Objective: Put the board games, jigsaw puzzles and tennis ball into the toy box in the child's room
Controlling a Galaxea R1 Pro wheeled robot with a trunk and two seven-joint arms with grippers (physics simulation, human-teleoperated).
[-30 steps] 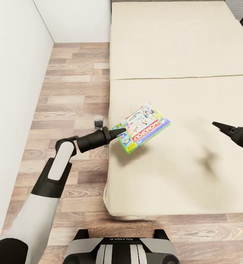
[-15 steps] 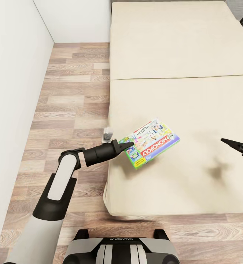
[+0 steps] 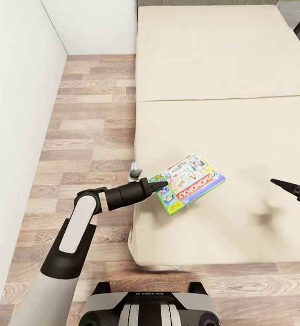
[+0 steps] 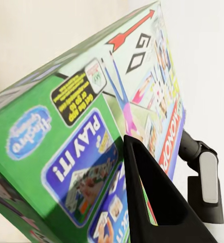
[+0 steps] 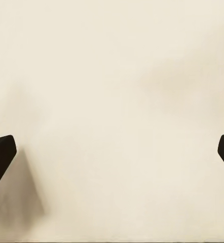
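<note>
Head view first: left gripper (image 3: 161, 183) clamped on the near corner of the Monopoly box (image 3: 191, 181), holding it tilted and lifted clear of the bed (image 3: 222, 59), shadow underneath on the cream mattress. Left wrist view agrees: one dark finger (image 4: 152, 192) pressed flat across the printed lid of the box (image 4: 86, 147), green edge nearest the lens. Grip sits at the box's 8 o'clock corner, with the rest of the box cantilevered out toward 2 o'clock, so likely to sag or twist if swung fast.

Right gripper (image 3: 285, 184) hanging at 3 o'clock from the box, well apart from it, holding nothing. Right wrist view shows both fingertips (image 5: 1, 154) at the far edges with plain mattress between, so spread wide.

Wood floor (image 3: 91, 117) at 9 o'clock from the bed, white wall (image 3: 18, 113) beyond that. Robot base (image 3: 145, 308) at 6 o'clock, close to the mattress edge.

Step in hand, by the look of it: carrying off one board game picked from the bed. Next move probably calls for drawing the box in toward the trunk, keeping the pinch firm, then turning away to find the table and the toy box.
</note>
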